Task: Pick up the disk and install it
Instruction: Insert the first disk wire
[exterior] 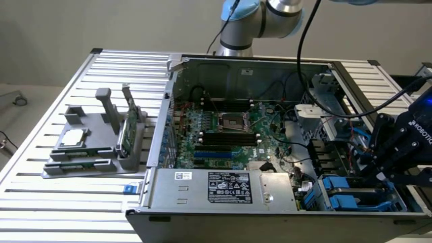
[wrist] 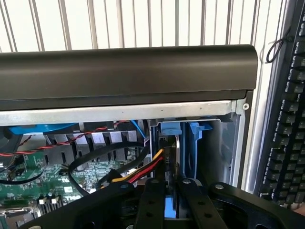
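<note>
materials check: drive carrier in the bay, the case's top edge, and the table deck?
Drive carrier: looks like moulded plastic, saturated blue, matte, with rounded clip tabs. Case edge: dark, smooth satin panel with a soft highlight, painted metal or plastic, can't tell; the strip under it is bare silvery sheet metal with a screw. Table deck: pale ribbed slats, probably extruded aluminium. The gripper sits at the carrier.

Hand (exterior: 395,167) deep in drive-bay corner of open PC case (exterior: 202,212), tight there: blue carriers (exterior: 344,192) below, case wall (wrist: 128,71) just beside, yellow-red cables (wrist: 143,169) crossing next to the bay slot. Black cables (exterior: 304,50) hang over the motherboard (exterior: 229,136). Slatted table (exterior: 54,202) open around the grey holder (exterior: 94,147).
</note>
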